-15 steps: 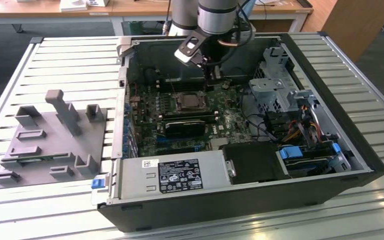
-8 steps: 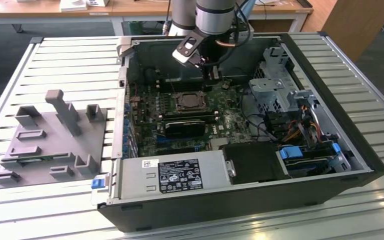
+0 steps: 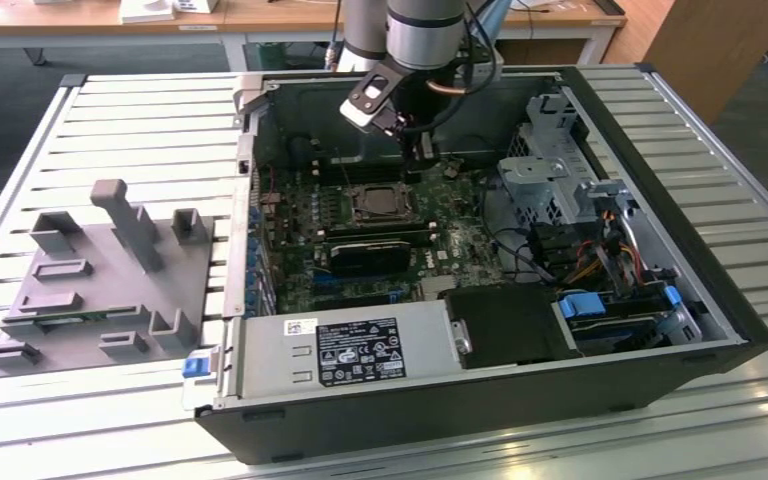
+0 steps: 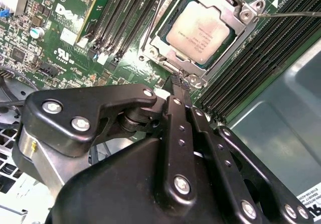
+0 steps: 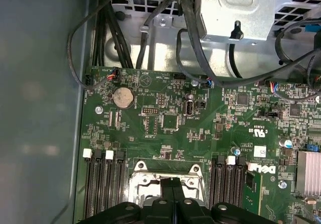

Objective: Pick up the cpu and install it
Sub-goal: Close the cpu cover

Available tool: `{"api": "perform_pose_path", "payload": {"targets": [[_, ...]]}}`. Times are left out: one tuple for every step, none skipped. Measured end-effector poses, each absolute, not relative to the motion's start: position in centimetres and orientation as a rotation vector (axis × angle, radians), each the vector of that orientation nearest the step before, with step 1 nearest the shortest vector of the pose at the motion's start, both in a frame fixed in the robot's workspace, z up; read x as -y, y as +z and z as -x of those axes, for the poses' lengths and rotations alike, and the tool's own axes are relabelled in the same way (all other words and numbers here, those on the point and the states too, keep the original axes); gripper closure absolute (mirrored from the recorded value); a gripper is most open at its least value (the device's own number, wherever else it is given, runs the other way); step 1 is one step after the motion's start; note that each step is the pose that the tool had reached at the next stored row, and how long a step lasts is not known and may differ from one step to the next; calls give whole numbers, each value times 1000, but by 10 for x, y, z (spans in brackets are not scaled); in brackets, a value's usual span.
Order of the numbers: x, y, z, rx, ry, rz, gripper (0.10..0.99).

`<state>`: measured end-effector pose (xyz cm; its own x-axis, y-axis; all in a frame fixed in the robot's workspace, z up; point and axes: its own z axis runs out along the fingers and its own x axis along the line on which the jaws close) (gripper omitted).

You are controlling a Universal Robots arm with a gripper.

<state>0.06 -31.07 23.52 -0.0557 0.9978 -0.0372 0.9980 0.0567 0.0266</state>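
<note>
The cpu (image 4: 199, 33), a silvery square chip, lies seated in the motherboard socket with a metal frame (image 4: 244, 14) around it. In the exterior view the cpu (image 3: 380, 203) sits in the middle of the board inside the open computer case. My gripper (image 3: 422, 157) hangs just beyond the socket, towards the case's back wall, a little above the board. In the second wrist view its black fingers (image 4: 178, 103) are pressed together with nothing between them, tips just off the socket's edge. In the first wrist view the gripper (image 5: 170, 183) covers part of the socket frame (image 5: 142, 176).
The case walls (image 3: 491, 400) enclose the board. A drive cage (image 3: 558, 165) and cables (image 3: 598, 240) fill the exterior view's right, a power supply (image 3: 344, 350) the near side. Memory slots (image 5: 103, 184) flank the socket. A grey fixture block (image 3: 104, 280) stands on the slatted table.
</note>
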Motion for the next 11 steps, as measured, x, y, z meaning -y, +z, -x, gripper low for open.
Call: {"api": "perform_pose_path", "payload": {"targets": [[311,235,0,-2250,-10,-2127,980],[311,235,0,-2250,-10,-2127,980],[311,235,1,-2250,-9,-2127,980],[311,235,2,-2250,-9,-2127,980],[311,235,2,-2250,-10,-2127,980],[311,235,3,-2250,-10,-2127,980],[311,235,4,-2250,-10,-2127,980],[311,235,4,-2250,-10,-2127,980],[311,235,5,-2250,-10,-2127,980],[311,235,5,-2250,-10,-2127,980],[311,235,6,-2250,-10,-2127,980]]}}
